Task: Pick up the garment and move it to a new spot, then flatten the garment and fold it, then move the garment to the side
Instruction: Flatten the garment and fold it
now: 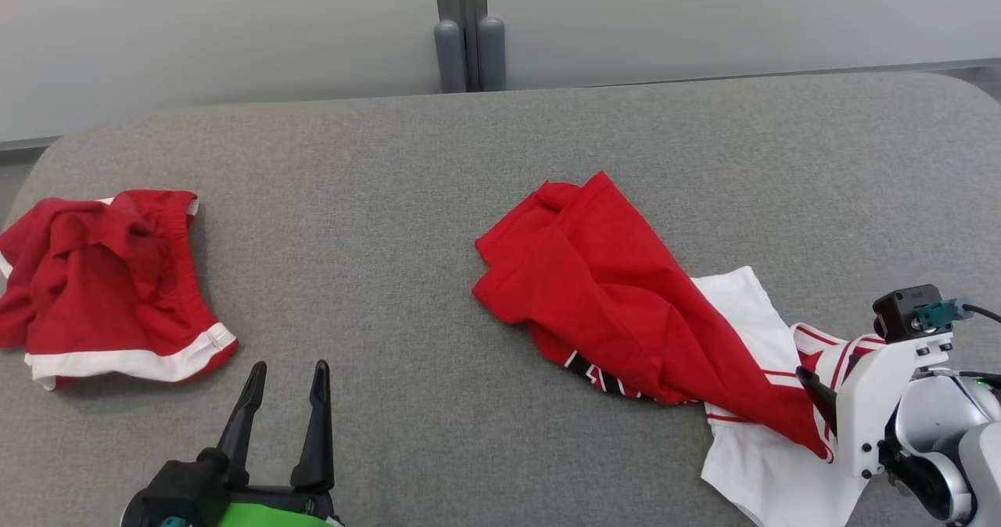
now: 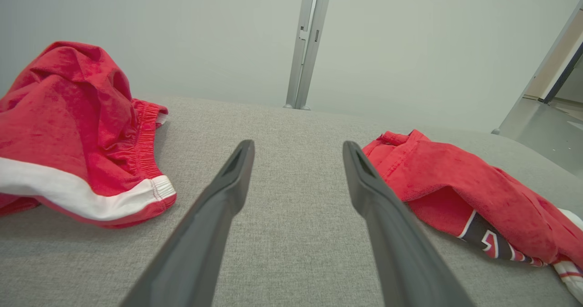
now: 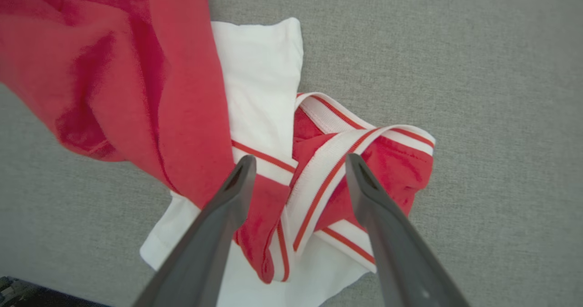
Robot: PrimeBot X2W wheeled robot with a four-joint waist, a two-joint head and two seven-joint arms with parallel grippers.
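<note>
The garment (image 1: 618,292), a red and white jersey with dark lettering, lies crumpled on the grey cushion to the right of centre. Its red part also shows at the right of the left wrist view (image 2: 460,184). My right gripper (image 1: 809,382) hovers at the garment's near right end. In the right wrist view the right gripper (image 3: 300,161) stands open just above the striped white and red collar (image 3: 337,152), and the cloth lies loose under the fingers. My left gripper (image 1: 289,367) is open over bare cushion at the lower left, its fingers (image 2: 218,207) spread with nothing between them.
A second red garment with white trim, a pair of shorts (image 1: 109,285), lies bunched at the far left, and in the left wrist view (image 2: 77,134) too. The grey cushion (image 1: 407,222) ends at a pale wall with a grey post (image 1: 468,34) behind.
</note>
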